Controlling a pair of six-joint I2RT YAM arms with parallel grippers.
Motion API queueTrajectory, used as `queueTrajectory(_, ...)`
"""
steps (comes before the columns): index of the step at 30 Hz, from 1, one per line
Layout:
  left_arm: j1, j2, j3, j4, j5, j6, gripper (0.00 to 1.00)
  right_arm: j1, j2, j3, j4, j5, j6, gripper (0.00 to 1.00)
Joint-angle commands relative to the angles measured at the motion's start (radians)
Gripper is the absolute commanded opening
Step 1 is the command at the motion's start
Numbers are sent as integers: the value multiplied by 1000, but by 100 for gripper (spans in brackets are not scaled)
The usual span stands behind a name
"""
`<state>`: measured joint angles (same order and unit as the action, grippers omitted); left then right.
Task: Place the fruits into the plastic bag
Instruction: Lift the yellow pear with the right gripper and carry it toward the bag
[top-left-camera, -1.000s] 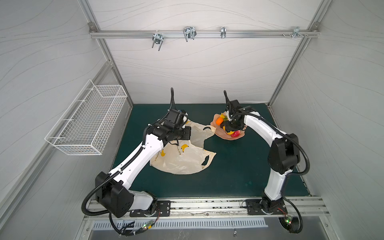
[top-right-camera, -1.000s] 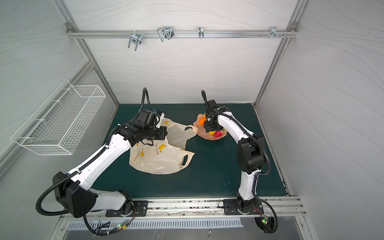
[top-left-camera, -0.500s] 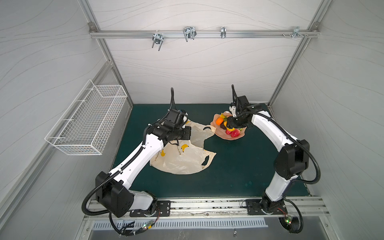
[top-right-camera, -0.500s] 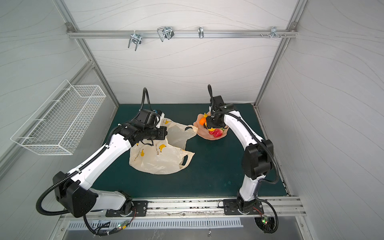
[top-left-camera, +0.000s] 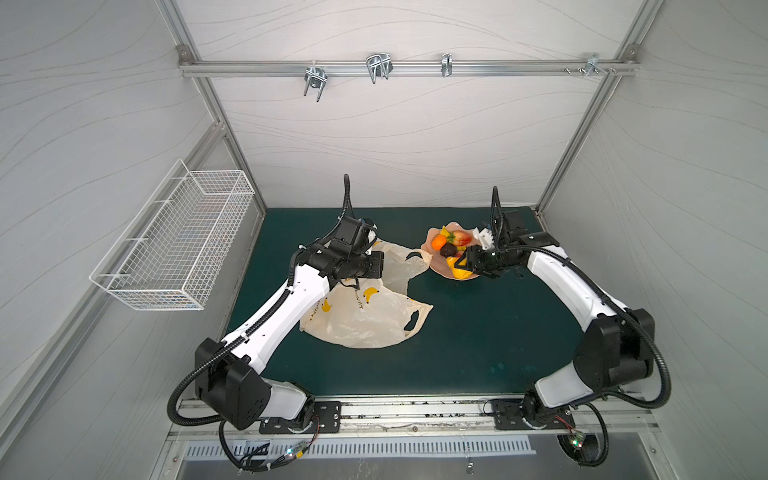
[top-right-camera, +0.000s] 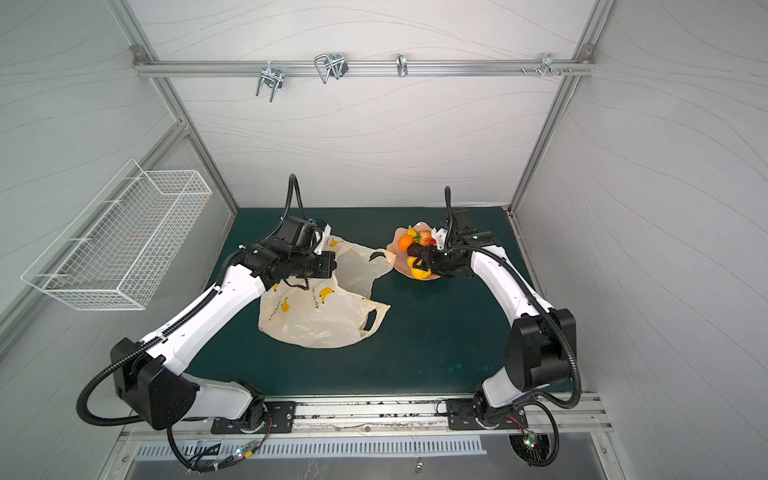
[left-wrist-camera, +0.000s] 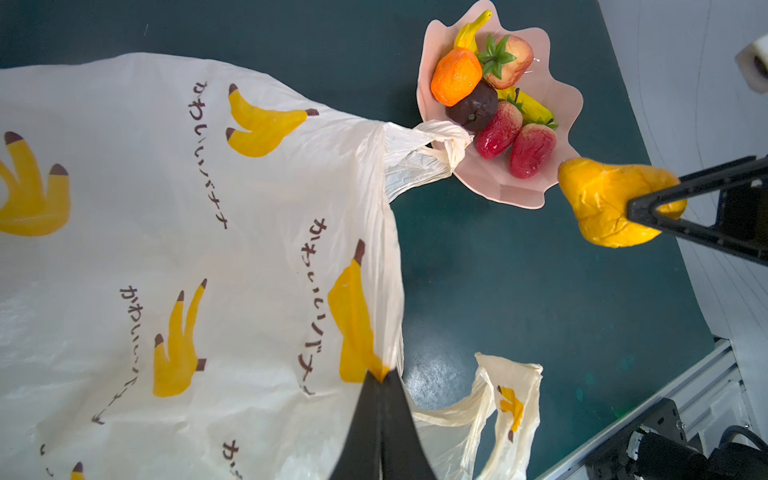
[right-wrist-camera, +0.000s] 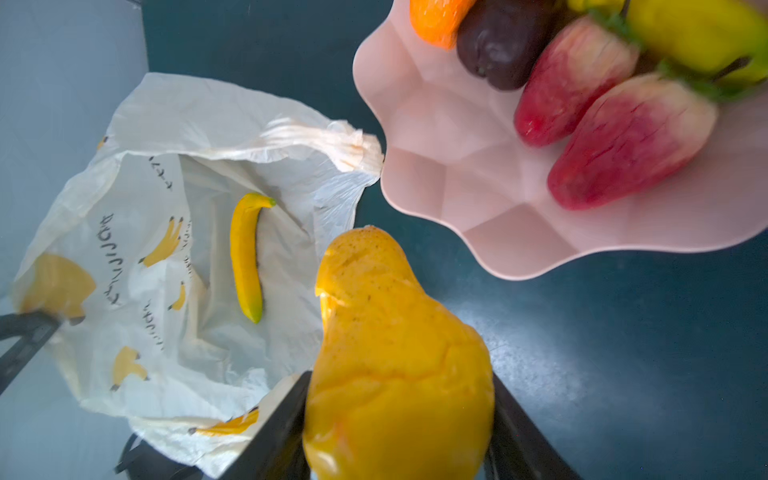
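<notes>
**Right hand** (top-left-camera: 461, 266): clamped on a yellow pear-shaped fruit (left-wrist-camera: 611, 203), with the fingers on its fat end. I read the fruit as lifted clear of the bench (top-left-camera: 478, 332), at the near edge of the pink dish (left-wrist-camera: 523, 199). Its narrow end leads, pointing left.

**Left hand** (left-wrist-camera: 380, 380): fingers together, pinching the upper layer of the plastic bag (top-left-camera: 365, 316) at its rim. This props the mouth (right-wrist-camera: 216, 178) open toward the right.

**Bag contents:** one long yellow banana (right-wrist-camera: 247, 257), lying flat on the lower layer just inside the mouth.

**Dish:** stands right of the bag and a little farther back.
- One handle loop (left-wrist-camera: 432, 141) of the bag touches its rim.
- It holds an orange (left-wrist-camera: 455, 77), a dark brown fruit (left-wrist-camera: 473, 110), two red strawberries (left-wrist-camera: 498, 131) and a paler red piece with green leaves (left-wrist-camera: 509, 60).
- Yellow pieces sit behind these, and I cannot tell them apart.

**Relation I steer by:**
- The bag's mouth lies left of the right hand, with only a strip of bare bench between them.
- The fruit's long axis already runs along that line.
- The right arm is loaded and nearer. The left arm is taken up with the rim.

**Next move, as I judge it:** a short carry to the left, narrow end first, under the raised rim, with the release above the lower layer beside the banana.

**Hazard:** the handle loop by the dish sits close to that path, and the thin film could catch on a finger and drag the mouth shut.
</notes>
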<state>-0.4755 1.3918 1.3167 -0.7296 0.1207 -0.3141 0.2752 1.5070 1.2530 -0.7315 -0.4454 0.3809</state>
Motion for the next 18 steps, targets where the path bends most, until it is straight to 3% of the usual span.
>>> queueTrajectory(1,6,7,49,12,13,8,0,-14,-52,-91,103,-167,105,38)
queueTrajectory(7,5,4,45,9,26,8,0,-31,-89,-233,245,-270,239,38)
queueTrajectory(18,5,-2,43,7,36,6,0,-38,-61,-297,377,-351,355,37)
